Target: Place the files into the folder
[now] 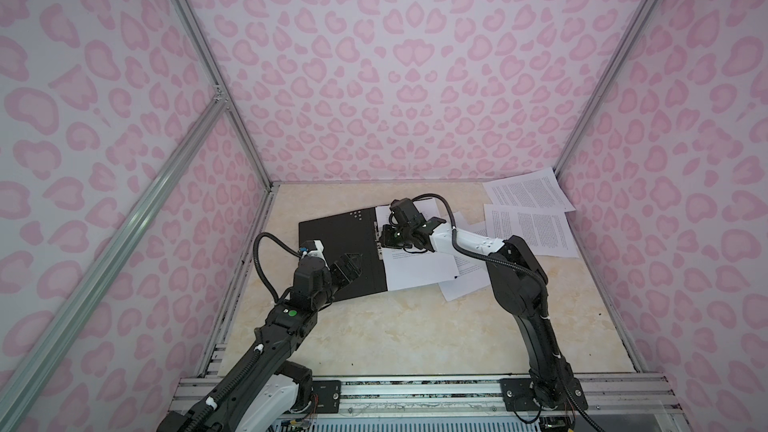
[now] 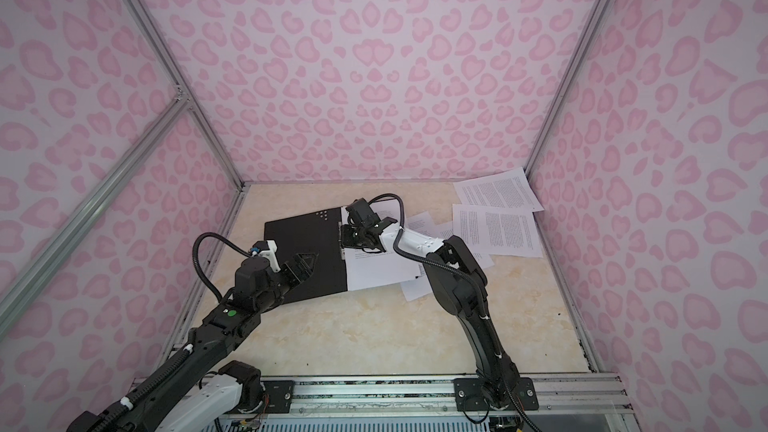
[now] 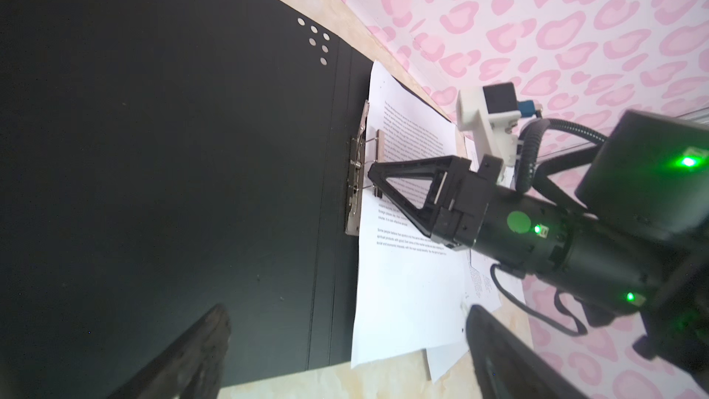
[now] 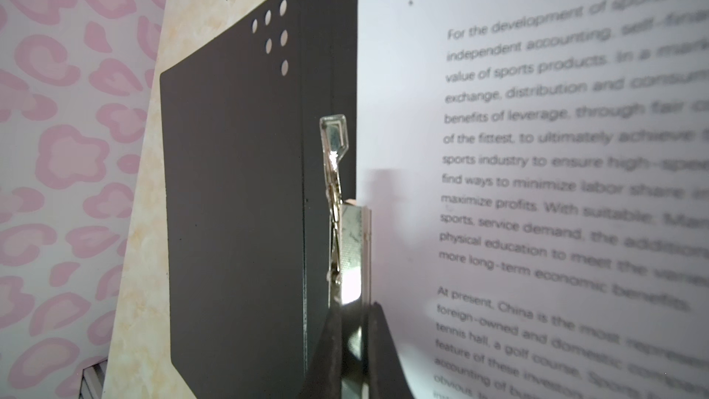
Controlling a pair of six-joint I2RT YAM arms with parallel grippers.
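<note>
The folder (image 1: 336, 251) lies open on the table, black inside up, in both top views (image 2: 299, 243). White printed files (image 1: 415, 272) rest on its right half. Beside the spine stands a metal clip (image 4: 351, 247), its lever raised. My right gripper (image 4: 355, 339) is shut on that lever, also visible in the left wrist view (image 3: 374, 178). My left gripper (image 3: 345, 355) hangs open over the folder's near edge, its fingers (image 3: 192, 358) wide apart with nothing between them. In a top view it sits at the left cover (image 1: 351, 268).
Two more printed sheets (image 1: 528, 193) (image 1: 532, 230) lie at the back right corner, one curling up the wall. Other sheets (image 1: 465, 284) stick out from under the right arm. Pink patterned walls close in on three sides. Bare marble tabletop (image 1: 395, 326) lies in front.
</note>
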